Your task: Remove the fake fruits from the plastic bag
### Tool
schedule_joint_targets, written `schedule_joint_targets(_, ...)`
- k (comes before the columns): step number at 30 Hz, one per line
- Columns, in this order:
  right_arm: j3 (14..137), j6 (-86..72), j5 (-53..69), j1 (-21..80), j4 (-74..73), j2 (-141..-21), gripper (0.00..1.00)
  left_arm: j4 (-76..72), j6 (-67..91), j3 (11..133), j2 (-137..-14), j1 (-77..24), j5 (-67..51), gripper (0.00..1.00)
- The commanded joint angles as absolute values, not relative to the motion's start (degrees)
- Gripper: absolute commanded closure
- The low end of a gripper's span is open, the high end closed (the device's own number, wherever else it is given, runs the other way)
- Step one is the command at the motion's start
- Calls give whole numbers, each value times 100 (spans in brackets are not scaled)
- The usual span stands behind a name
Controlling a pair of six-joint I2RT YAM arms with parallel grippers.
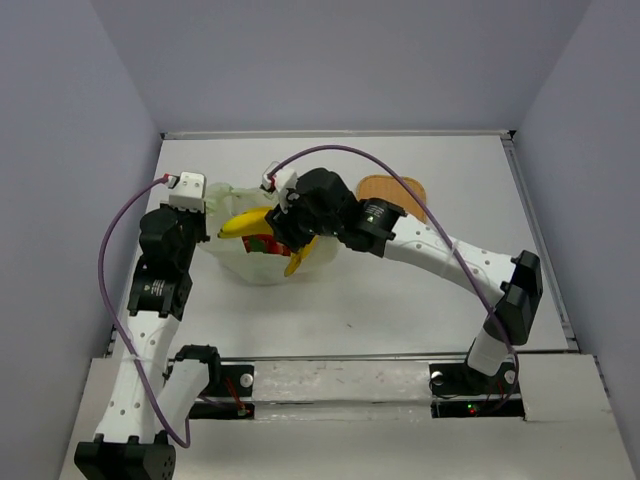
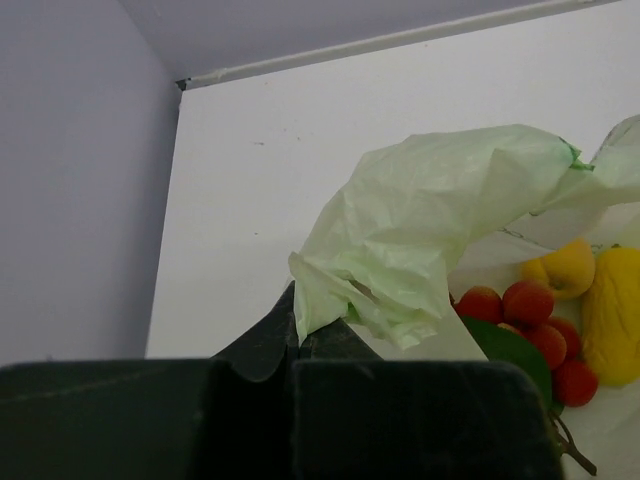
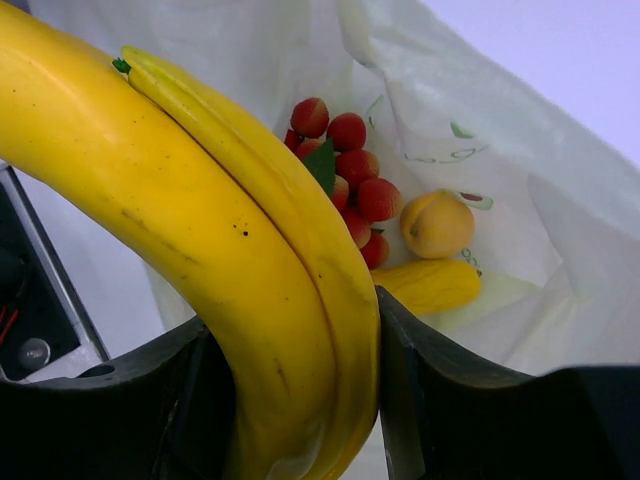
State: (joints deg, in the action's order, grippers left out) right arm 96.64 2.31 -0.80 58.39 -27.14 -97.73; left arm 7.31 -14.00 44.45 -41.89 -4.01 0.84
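Our left gripper (image 2: 298, 340) is pinched shut on the bag (image 2: 420, 220) at its 9 o'clock rim. Our right gripper (image 3: 300, 400) clamps the bananas (image 3: 200, 220) over the bag's mouth. Inside lie a red cluster (image 3: 350, 180) and an oval piece (image 3: 437, 224). A mat (image 1: 395, 190) sits at the bag's 2 o'clock.

Crinkly translucent plastic bag (image 2: 420, 220), smooth faintly glossy bananas (image 3: 200, 230) — matt white table (image 1: 400, 300)

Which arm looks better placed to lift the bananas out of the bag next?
The right arm: its jaws clamp the bananas over the open plastic bag. The left arm is busy, its jaws shut on the bag's edge.
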Motion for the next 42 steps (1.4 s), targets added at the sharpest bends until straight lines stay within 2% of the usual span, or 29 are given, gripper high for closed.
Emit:
schedule_joint_targets(1, 9879, 413, -509, 5801, -3225, -10001, 99, 405, -1204, 4825, -4096, -378, 255, 100)
schedule_joint_targets(4, 9835, 256, -73, 5801, -3191, -9985, 99, 395, -1379, 4799, -4070, -378, 159, 100)
schedule_joint_targets(9, 10903, -202, 536, 5801, -2419, -9721, 99, 378, -1556, 4579, -3955, -378, 62, 100)
schedule_joint_targets(12, 11555, -281, 29, 5749, -1927, -9598, 99, 395, -1494, 4509, -3929, -378, 27, 100)
schedule_joint_targets(15, 11707, -535, -927, 5512, -1522, -9440, 99, 439, -1485, 4465, -3885, -378, 26, 100)
schedule_joint_targets(19, 11514, -755, -2463, 5073, -1669, -9343, 99, 466, -1521, 4395, -3771, -387, 53, 100)
schedule_joint_targets(21, 11216, -1009, -2899, 4397, -2115, -9282, 99, 483, -1512, 4377, -3727, -378, 61, 100)
schedule_joint_targets(23, 10587, -1543, -2822, 3382, -2389, -9159, 99, 492, -1503, 4342, -3691, -378, 44, 100)
schedule_joint_targets(28, 9372, -1380, -2971, 2419, -2688, -9324, 99, 457, -1529, 4289, -3639, -387, 35, 100)
schedule_joint_targets(32, 9027, -1187, -2216, 2109, -2830, -9816, 99, 457, -1547, 4298, -3621, -378, 26, 100)
schedule_joint_targets(42, 9149, -616, -2549, 1811, -2856, -11389, 99, 483, -1468, 4324, -3604, -387, 26, 100)
